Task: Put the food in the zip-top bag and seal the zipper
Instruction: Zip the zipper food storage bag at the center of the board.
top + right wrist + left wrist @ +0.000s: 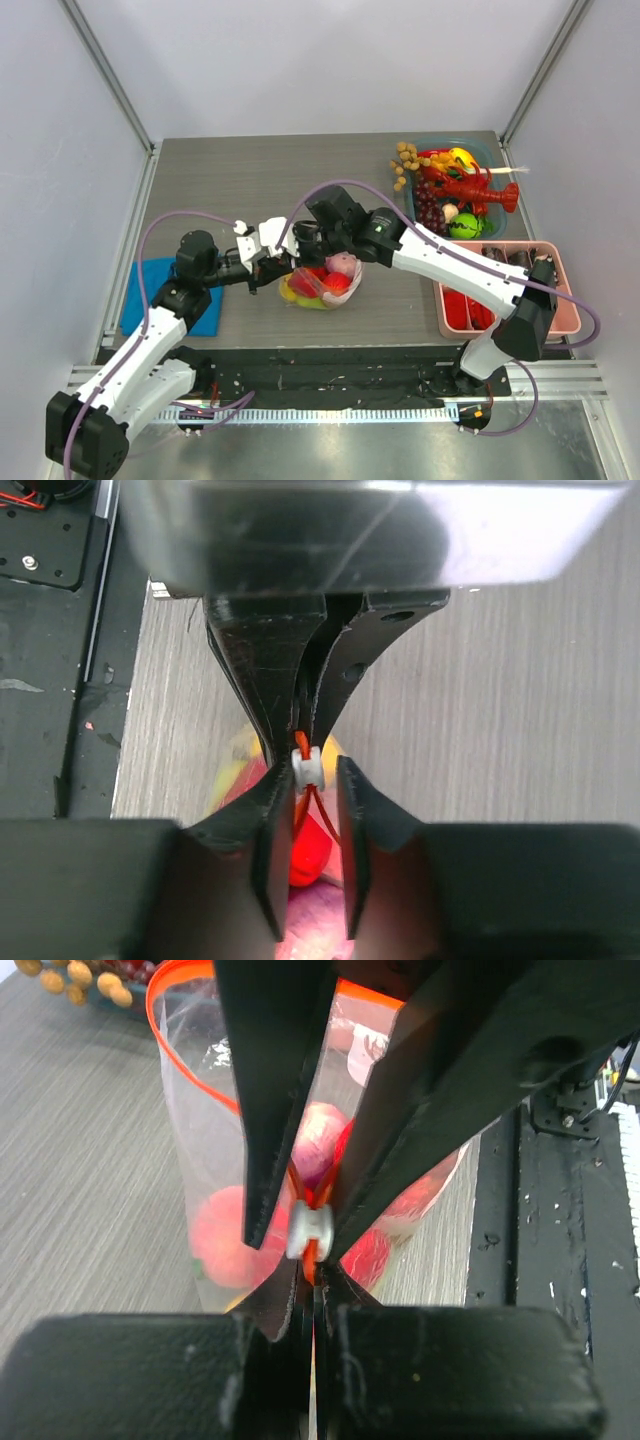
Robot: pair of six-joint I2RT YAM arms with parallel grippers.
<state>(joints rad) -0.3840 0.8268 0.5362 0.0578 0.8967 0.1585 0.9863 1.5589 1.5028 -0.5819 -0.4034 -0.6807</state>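
Note:
The clear zip-top bag (322, 290) stands at the table's middle with red, pink and yellow food (338, 281) inside. My left gripper (279, 267) is shut on the orange zipper strip (313, 1260) at its near end, just behind the white slider (308, 1230). My right gripper (312, 251) faces it from the other side. In the right wrist view its fingers (270, 820) straddle the slider (308, 768) with a narrow gap. One pad touches the slider and the other stands just off it. Beyond the slider the bag's mouth is open (190, 1080).
A teal bin (492, 226) at the back right holds more toy food and a red lobster (470, 188). A pink tray (560, 270) sits at the right front. A folded blue cloth (160, 285) lies at the left, under my left arm.

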